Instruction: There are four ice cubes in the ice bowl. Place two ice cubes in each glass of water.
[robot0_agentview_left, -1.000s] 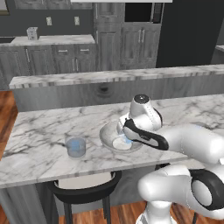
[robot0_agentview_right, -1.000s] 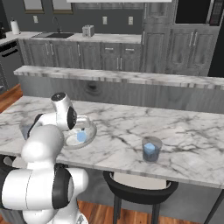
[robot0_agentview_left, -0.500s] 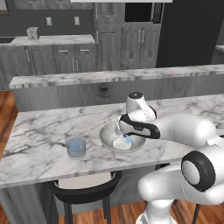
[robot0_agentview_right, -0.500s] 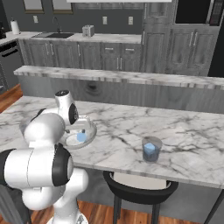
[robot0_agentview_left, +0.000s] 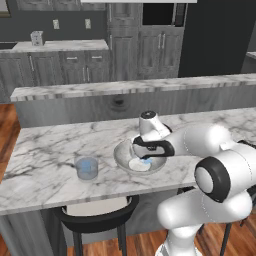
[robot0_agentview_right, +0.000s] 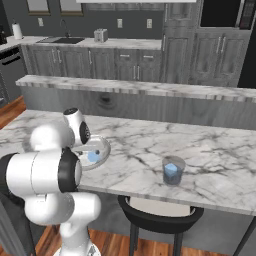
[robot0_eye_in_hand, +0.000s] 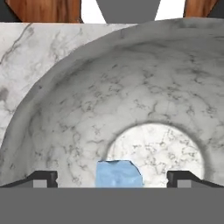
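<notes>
The ice bowl (robot0_agentview_left: 125, 152) (robot0_agentview_right: 103, 148) (robot0_eye_in_hand: 65, 113) is a wide whitish, grey-veined dish on the marble island. My gripper (robot0_agentview_left: 143, 159) (robot0_agentview_right: 92, 155) (robot0_eye_in_hand: 113, 179) reaches down into it, jaws open. One pale blue ice cube (robot0_eye_in_hand: 118, 173) (robot0_agentview_left: 145, 161) (robot0_agentview_right: 93, 157) lies on the bowl's whitish floor between the fingertips (robot0_eye_in_hand: 43, 178), with a gap on each side. A glass of water (robot0_agentview_left: 86, 167) stands left of the bowl in the left base view. A glass of water (robot0_agentview_right: 173, 171) stands right of the bowl in the right base view, blue showing inside.
A raised marble ledge (robot0_agentview_left: 130, 86) runs along the far side of the island. A black stool (robot0_agentview_left: 95, 220) (robot0_agentview_right: 160, 215) sits under the near edge. Grey cabinets and a back counter (robot0_agentview_right: 100, 45) line the far wall.
The hand has shifted a little toward the bowl's middle and sunk lower into it, while the elbow swung round. The jaws stayed open.
</notes>
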